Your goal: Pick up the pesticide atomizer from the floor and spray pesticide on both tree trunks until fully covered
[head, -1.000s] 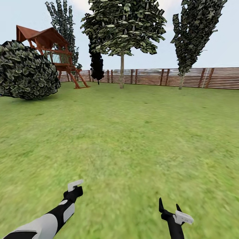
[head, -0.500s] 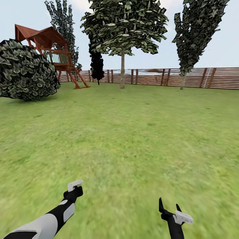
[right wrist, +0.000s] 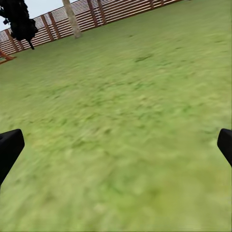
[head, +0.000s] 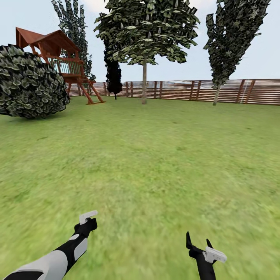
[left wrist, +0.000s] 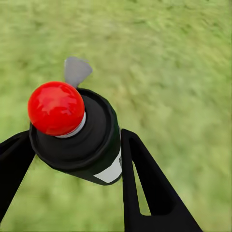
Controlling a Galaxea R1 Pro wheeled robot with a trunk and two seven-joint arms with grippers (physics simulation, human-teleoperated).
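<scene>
My left gripper [left wrist: 75, 139] is shut on the pesticide atomizer [left wrist: 94, 145], a dark bottle with a white label, a red knob and a grey trigger. In the head view the gripper's own light camera mount [head: 88, 216] pokes above the left gripper [head: 88, 224], low over the grass [head: 155, 167]. At the lower right, my right gripper [head: 198, 242] is open and holds nothing; its dark fingers [right wrist: 9, 147] frame bare lawn. Two trees stand far ahead by the fence: one with a pale trunk [head: 144, 83] at the centre, another trunk [head: 216, 95] to the right. The centre trunk [right wrist: 72, 17] also shows in the right wrist view.
A big round bush [head: 31, 83] sits at the left, with a red-brown wooden playhouse [head: 58, 54] behind it. A black conifer [head: 113, 76] stands near the slatted wooden fence [head: 186, 90] that closes the lawn's far side. Open grass lies between me and the trees.
The whole head view has shifted slightly, with the trees and the bush a little larger and lower: the camera has moved forward. Both arms hold the same pose.
</scene>
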